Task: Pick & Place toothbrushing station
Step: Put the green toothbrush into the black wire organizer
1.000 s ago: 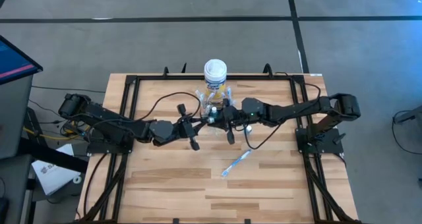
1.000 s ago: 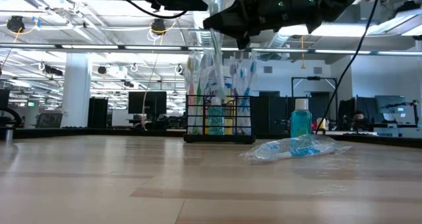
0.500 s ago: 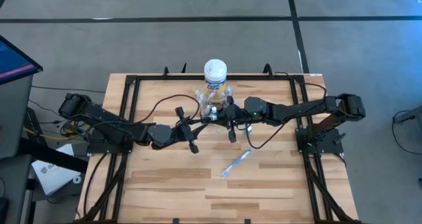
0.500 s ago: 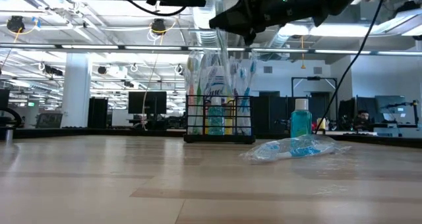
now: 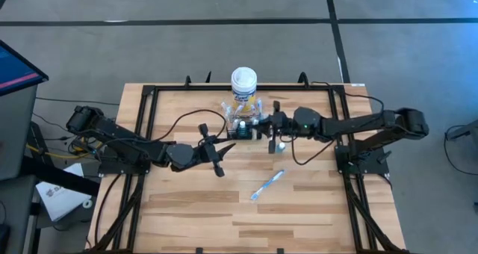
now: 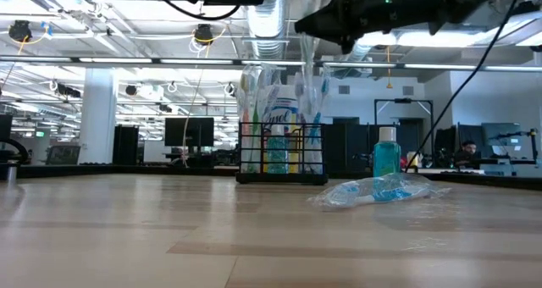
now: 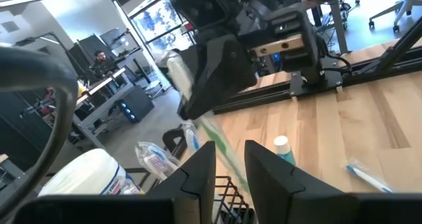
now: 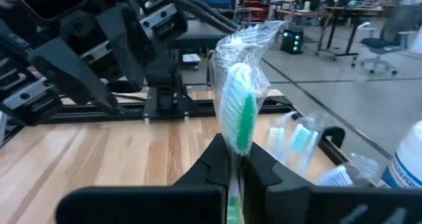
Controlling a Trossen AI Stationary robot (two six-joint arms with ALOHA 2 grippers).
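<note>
**Wrapped green toothbrush held above the caddy by the right gripper**

The toothbrushing station (image 5: 240, 124), a low black wire-mesh caddy, is seen standing near the far middle of the wooden table (image 5: 187, 209), just in front of a yellow canister with a white lid (image 5: 244, 82). In the low view the caddy (image 6: 282, 157) is shown upright and filled with wrapped toothbrushes that rise well above its rim.

The right gripper (image 5: 263, 125) is positioned above the caddy's right side, raised off the table. Its fingers are clamped on a green toothbrush in a clear plastic wrapper (image 8: 240, 112), which is held upright with the bristle end uppermost. In the low view the same gripper (image 6: 339, 21) is seen above the tops of the brushes in the caddy.

The left gripper (image 5: 216, 151) is held near the table's middle, just in front and to the left of the caddy, and clear of it. In the left wrist view its fingers (image 7: 198, 178) are seen slightly apart, with nothing between them.

A small bottle of blue liquid with a white cap (image 6: 386, 155) stands to the right of the caddy. A blue toothbrush in a clear wrapper (image 5: 267, 184) lies flat on the table nearer the front, apart from both grippers.
</note>
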